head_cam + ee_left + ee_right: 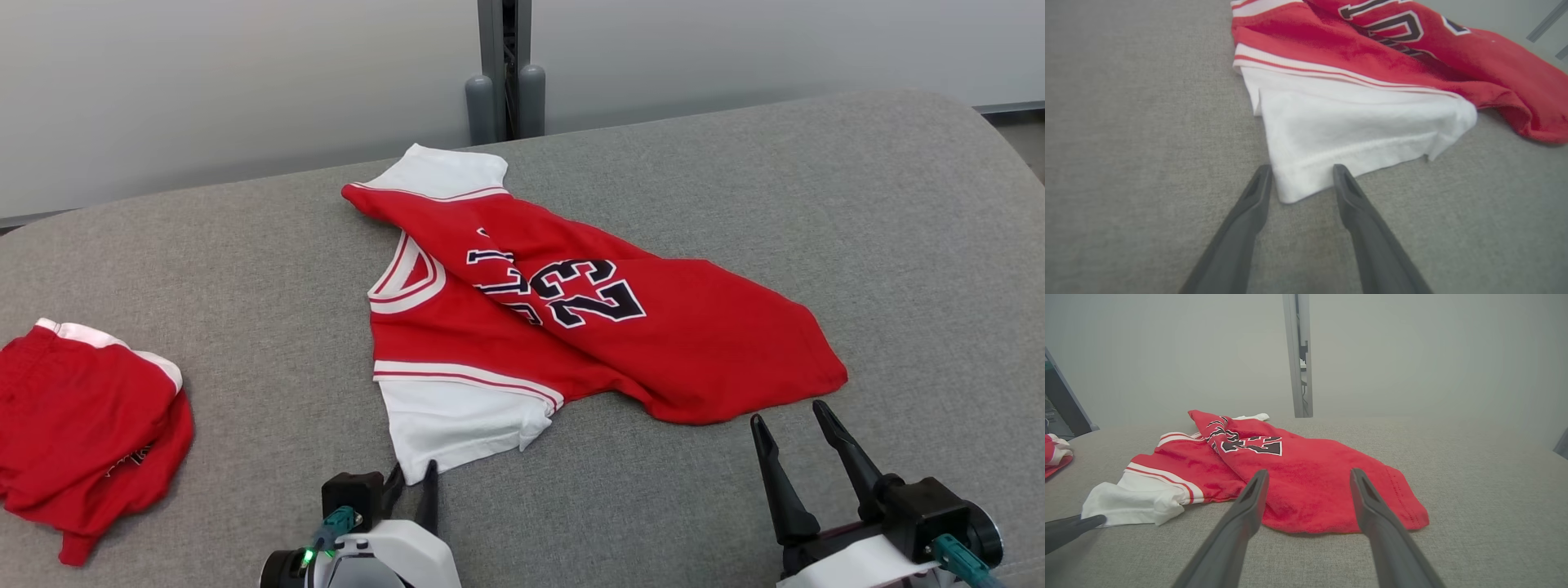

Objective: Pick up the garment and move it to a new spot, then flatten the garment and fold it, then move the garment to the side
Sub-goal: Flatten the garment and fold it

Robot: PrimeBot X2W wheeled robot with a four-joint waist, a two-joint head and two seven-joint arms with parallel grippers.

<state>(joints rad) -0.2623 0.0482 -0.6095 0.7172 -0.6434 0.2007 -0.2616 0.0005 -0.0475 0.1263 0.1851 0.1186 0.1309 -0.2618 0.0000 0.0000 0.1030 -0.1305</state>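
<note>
Jersey [669,335], red, number 23, white sleeves: lay rumpled and partly folded over itself at the middle of the grey fabric surface [898,245]. I had the left gripper [1300,175] low at the near white sleeve [1355,126], fingers apart, one on each side of its hem corner, not clamped. Right gripper [788,415]: I saw it just short of the jersey's red bottom edge, fingers wide apart, empty. Second red garment [82,416], bunched, lay well apart at the far left.
</note>
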